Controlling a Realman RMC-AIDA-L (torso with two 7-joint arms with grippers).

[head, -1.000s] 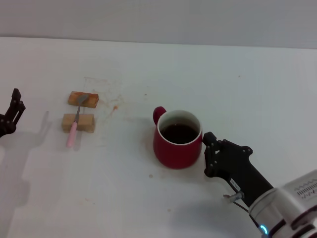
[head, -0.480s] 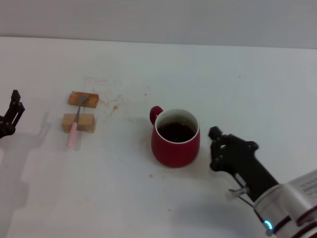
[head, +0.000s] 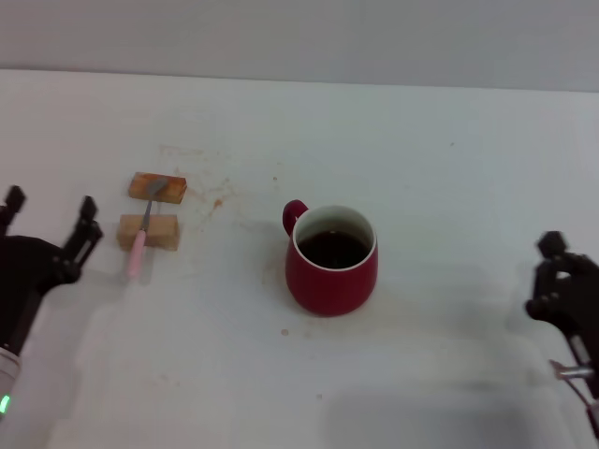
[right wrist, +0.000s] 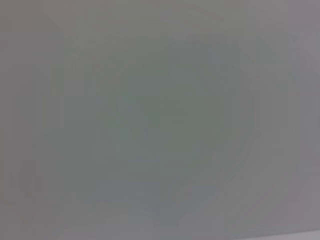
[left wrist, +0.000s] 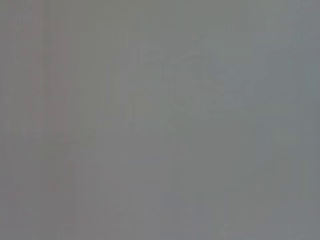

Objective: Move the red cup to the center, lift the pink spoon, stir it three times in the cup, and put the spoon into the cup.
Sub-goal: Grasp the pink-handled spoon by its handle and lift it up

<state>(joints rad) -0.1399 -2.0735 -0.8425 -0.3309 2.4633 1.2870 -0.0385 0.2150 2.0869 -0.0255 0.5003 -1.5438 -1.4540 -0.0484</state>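
Note:
The red cup (head: 332, 265) stands upright in the middle of the white table (head: 449, 178), holding dark liquid, its loop handle toward the back left. The pink spoon (head: 141, 238) lies across two tan wooden blocks, its grey bowl on the far one and its pink handle pointing toward me. My left gripper (head: 51, 206) is open just left of the spoon's handle and touches nothing. My right gripper (head: 554, 278) is at the right edge of the head view, well clear of the cup. Both wrist views show only a blank grey surface.
The far block (head: 157, 187) and the near block (head: 148, 231) sit at the left of the table and hold the spoon up. Faint brown stains (head: 217, 201) mark the table between the blocks and the cup.
My right gripper has drawn back from beside the cup to the right edge. The cup shifted slightly left, then stayed put. My left gripper has moved in from the left edge toward the spoon.

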